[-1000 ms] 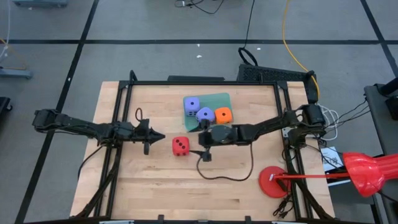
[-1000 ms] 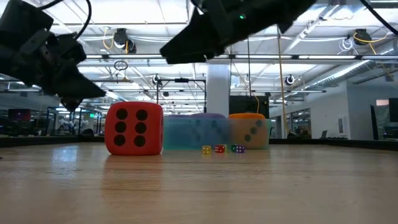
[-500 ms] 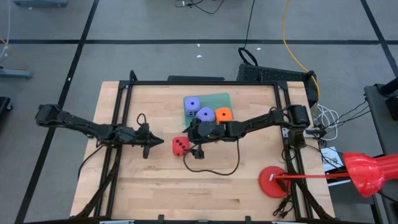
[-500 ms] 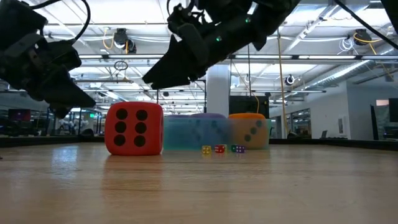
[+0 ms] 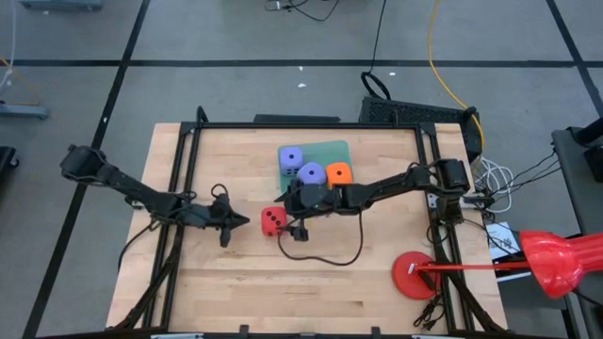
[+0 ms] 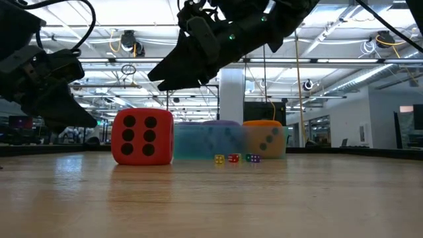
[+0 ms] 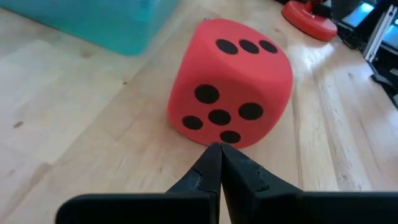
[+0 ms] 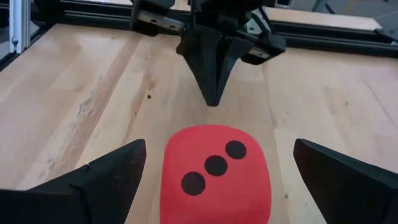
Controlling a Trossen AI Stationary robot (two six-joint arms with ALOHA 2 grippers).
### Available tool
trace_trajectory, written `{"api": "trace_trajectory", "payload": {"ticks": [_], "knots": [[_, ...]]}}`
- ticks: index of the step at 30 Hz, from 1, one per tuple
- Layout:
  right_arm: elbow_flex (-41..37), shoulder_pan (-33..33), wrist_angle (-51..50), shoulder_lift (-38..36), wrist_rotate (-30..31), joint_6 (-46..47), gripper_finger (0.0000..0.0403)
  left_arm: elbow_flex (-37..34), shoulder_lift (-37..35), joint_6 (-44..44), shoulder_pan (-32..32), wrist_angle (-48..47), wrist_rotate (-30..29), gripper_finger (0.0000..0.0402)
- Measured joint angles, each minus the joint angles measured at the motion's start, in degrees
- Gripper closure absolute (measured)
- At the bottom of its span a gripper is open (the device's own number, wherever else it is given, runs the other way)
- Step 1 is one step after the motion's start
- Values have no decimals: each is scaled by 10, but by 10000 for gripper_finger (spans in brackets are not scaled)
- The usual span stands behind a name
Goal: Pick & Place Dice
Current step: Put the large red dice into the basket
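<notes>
now red die [image 5: 272, 221] below right gripper [image 8: 213, 163] fingers

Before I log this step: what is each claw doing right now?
Left claw: closed, empty, tips pointing at the red die.
Right claw: open, above the red die, not yet gripping.

In the low view, the teal tray [image 6: 211, 142] is blurred; the purple die [image 6: 221, 123] shows only as a thin sliver above its wall, and the orange die [image 6: 264, 137] is partly screened by that wall. The second purple die is not distinguishable there. Tiny coloured objects [image 6: 234, 158] in front of the tray are dice. In the right wrist view, the red die [image 8: 216, 175] is cut off at the picture's edge. The red base [image 7: 310, 11] is cropped in the left wrist view.
</notes>
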Motion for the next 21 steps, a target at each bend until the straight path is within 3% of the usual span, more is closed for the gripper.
{"api": "trace_trajectory", "payload": {"ticks": [5,10,15,21], "knots": [[0,17,-14,0,38,-25,3,28,58,0,-2,3,0,396],[1,19,-46,0,28,25,3,52,103,3,-1,1,0,385],[2,22,-80,0,55,18,3,70,136,8,17,1,1,397],[3,15,-61,0,40,-8,3,105,172,36,44,1,18,390]]}}
